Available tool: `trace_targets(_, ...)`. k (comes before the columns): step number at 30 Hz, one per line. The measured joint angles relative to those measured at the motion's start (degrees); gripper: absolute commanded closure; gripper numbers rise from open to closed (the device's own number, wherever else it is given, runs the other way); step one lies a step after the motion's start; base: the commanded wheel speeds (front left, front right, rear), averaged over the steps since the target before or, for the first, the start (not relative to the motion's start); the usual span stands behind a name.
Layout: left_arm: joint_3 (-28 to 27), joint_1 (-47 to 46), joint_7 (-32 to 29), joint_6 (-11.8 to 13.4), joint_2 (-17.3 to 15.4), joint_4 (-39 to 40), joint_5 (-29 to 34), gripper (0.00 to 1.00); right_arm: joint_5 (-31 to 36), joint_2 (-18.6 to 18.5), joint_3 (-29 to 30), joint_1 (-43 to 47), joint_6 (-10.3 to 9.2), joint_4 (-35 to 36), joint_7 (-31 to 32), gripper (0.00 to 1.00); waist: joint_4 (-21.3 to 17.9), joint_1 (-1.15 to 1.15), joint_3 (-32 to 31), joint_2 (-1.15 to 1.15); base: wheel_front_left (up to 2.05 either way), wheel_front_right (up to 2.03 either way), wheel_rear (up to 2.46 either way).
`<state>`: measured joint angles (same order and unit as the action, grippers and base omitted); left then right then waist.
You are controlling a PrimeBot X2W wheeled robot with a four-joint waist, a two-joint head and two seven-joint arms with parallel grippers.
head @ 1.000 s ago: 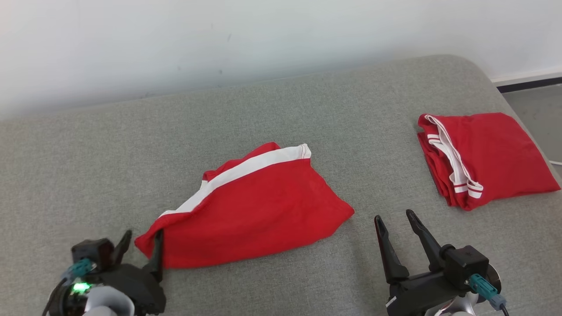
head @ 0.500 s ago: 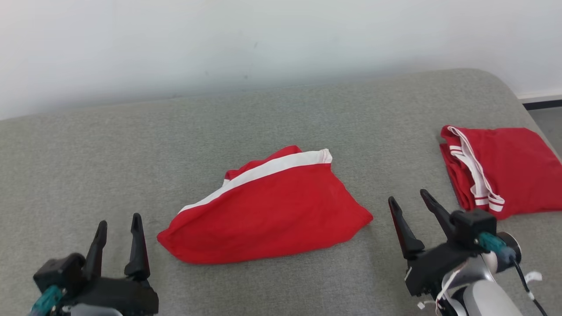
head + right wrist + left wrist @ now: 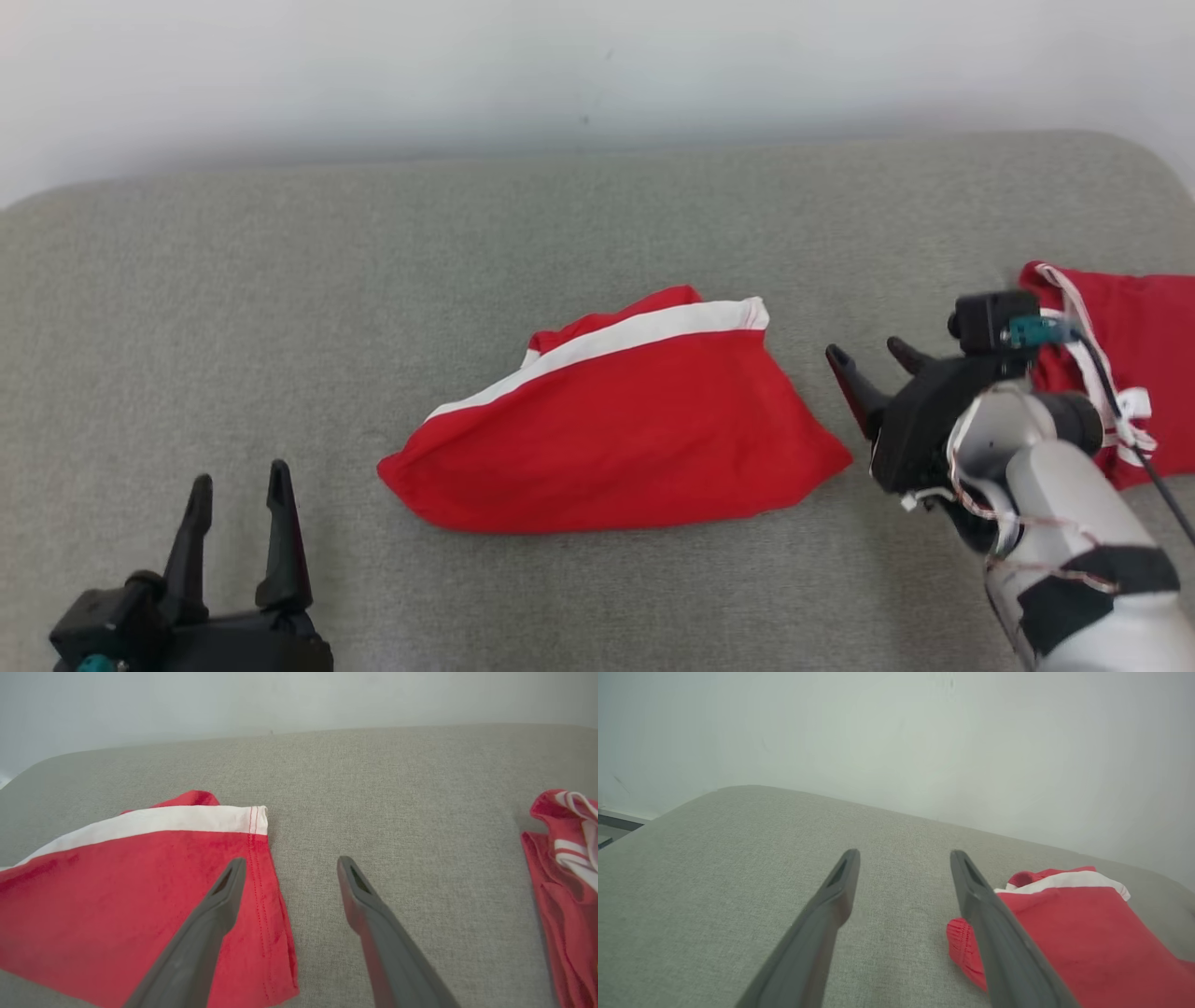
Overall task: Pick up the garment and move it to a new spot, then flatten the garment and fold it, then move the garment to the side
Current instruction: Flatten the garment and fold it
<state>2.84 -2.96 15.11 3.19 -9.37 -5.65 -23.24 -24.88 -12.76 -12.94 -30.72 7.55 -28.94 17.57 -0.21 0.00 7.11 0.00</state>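
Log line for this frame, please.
garment: on grey cushion, unheld | left gripper: jaws open, empty | right gripper: jaws open, empty, beside garment's right edge | second red garment: far right

1. Nothing legible anywhere: no text, label, brand, number or sign to be read.
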Motion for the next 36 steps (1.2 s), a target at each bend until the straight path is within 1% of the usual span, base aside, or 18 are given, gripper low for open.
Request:
trace_targets(2, -1.1, -0.7, 0.0, -0.9, 0.7, 0.4, 1.1, 0.0, -0.8, -0.1, 0.1, -2.7, 0.0, -2.7, 1.9, 0.0, 0.7, 0.0, 0.9, 0.0, 0.0, 0.0, 0.0)
trace_targets(5, -2.7, -2.1, 0.0, -2.8, 2.2, 1.1, 2.4, 0.0, -2.7, 0.0, -0.1, -6.0, 0.0, -6.1, 3.3, 0.0, 2.0, 0.01, 2.3, 0.0, 0.0, 0.0, 0.0)
trace_targets(6, -3.6, -2.6, 0.0, -4.3, 3.0, 1.5, 3.2, 0.0, -4.4, 0.3, 0.1, -7.6, 0.0, -8.1, 3.6, 0.0, 2.9, 0.0, 3.2, 0.0, 0.0, 0.0, 0.0)
trace_targets(8, -4.2, -2.8, 0.0, -5.8, 3.5, 1.8, 4.2, 0.0, -4.7, 0.3, -0.2, -9.2, 0.0, -10.0, 3.6, 0.0, 3.8, 0.01, 4.1, 0.0, 0.0, 0.0, 0.0)
trace_targets(11, -5.1, -2.9, 0.0, -7.3, 4.4, 1.9, 5.8, 0.0, -5.5, 0.4, -0.3, -11.1, 0.0, -12.6, 3.3, 0.0, 5.1, 0.01, 5.3, 0.01, 0.0, 0.0, 0.0)
trace_targets(18, -6.5, -2.7, 0.0, -8.8, 5.4, 0.9, 7.5, 0.0, -8.3, 0.9, -1.8, -13.6, 0.0, -16.3, 1.4, 0.0, 7.6, 0.01, 7.0, 0.01, 0.0, 0.0, 0.0)
trace_targets(23, -6.8, -2.7, 0.0, -9.7, 5.8, 0.2, 8.6, 0.0, -9.0, 0.4, -2.1, -15.5, 0.0, -19.2, -0.8, 0.0, 8.5, 0.01, 7.4, 0.0, 0.0, 0.0, 0.0)
trace_targets(30, -6.8, -2.7, 0.0, -10.2, 6.0, -0.6, 9.1, 0.0, -10.9, 0.7, -2.4, -17.8, 0.0, -23.1, -1.8, 0.0, 9.3, 0.01, 7.7, 0.01, 0.0, 0.0, 0.0)
trace_targets(32, -6.8, -2.7, 0.0, -10.3, 6.1, -0.8, 9.1, 0.0, -11.3, 0.8, -3.1, -18.1, 0.0, -23.8, -1.9, 0.51, 9.4, 0.01, 7.8, 0.0, 0.0, 0.0, 0.0)
trace_targets(33, -6.8, -2.7, 0.0, -10.3, 6.1, -0.8, 9.1, 0.0, -11.4, 0.7, -3.4, -18.4, 0.0, -24.1, -2.0, 0.51, 9.5, 0.01, 7.9, 0.0, 0.0, 0.0, 0.0)
trace_targets(34, -6.8, -2.7, 0.0, -10.3, 6.1, -0.8, 9.1, 0.0, -11.5, 0.7, -3.7, -18.7, 0.0, -24.3, -2.0, 0.6, 9.5, 0.01, 8.1, 0.01, 0.0, 0.0, 0.0)
trace_targets(36, -7.0, -2.7, 0.0, -10.3, 6.2, -0.8, 9.1, 0.0, -11.8, 0.7, -4.3, -19.0, 0.0, -24.4, -3.0, 1.0, 9.5, 0.01, 8.3, 0.0, 0.0, 0.0, 0.0)
